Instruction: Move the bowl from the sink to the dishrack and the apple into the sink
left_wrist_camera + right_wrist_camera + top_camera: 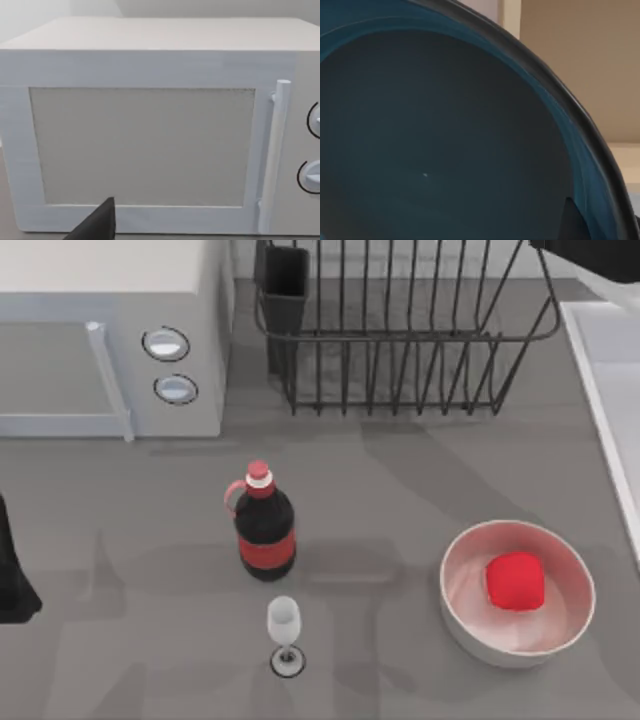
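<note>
Right arm reaches in at top view's upper right corner, over pale white-grey sink (610, 360) edge beside black wire dishrack (400, 350). Right wrist camera sits very close to inside of round teal-blue bowl (430, 150); right gripper state: cannot tell. Left arm parked at desk (120, 540) left edge, facing white microwave (150, 125); left gripper state: cannot tell. Small bright red apple (515, 580) rests inside whitish-silver bowl (470, 625), desk's right side.

Matte black left arm (14, 575) with blocky, angular casing; white and black right arm (590, 258), smooth-edged shell; black, pointed, wedge-shaped left fingertip (97, 225).
</note>
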`<move>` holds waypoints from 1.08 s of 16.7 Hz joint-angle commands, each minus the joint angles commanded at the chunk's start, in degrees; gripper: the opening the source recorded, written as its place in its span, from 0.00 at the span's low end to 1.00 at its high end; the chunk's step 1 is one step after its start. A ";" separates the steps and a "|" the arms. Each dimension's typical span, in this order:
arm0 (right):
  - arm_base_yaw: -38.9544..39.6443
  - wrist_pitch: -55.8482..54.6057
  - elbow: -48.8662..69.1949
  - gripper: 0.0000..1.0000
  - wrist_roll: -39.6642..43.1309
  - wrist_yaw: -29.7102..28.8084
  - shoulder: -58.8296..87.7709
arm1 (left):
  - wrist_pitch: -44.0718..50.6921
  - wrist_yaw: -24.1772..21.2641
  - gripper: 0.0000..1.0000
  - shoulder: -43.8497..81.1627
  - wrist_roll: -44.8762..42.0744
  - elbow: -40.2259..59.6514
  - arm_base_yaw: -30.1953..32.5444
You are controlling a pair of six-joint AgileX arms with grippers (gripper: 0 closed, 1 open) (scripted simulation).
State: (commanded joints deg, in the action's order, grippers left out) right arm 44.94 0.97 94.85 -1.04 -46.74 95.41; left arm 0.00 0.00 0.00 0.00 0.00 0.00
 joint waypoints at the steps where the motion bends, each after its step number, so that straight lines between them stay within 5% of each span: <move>1: 0.57 -0.61 -0.07 0.00 -0.26 -0.35 -0.01 | 0.00 0.00 1.00 0.00 0.00 0.00 0.00; 9: -0.40 -4.55 -1.78 0.00 -0.30 0.75 2.78 | 0.00 0.00 1.00 0.00 0.00 0.00 0.00; 18: -7.13 -36.46 -15.30 0.00 -0.07 7.17 19.03 | 0.00 0.00 1.00 0.00 0.00 0.00 0.00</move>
State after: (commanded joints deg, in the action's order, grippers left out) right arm 37.82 -35.49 79.55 -1.10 -39.56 114.44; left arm 0.00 0.00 0.00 0.00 0.00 0.00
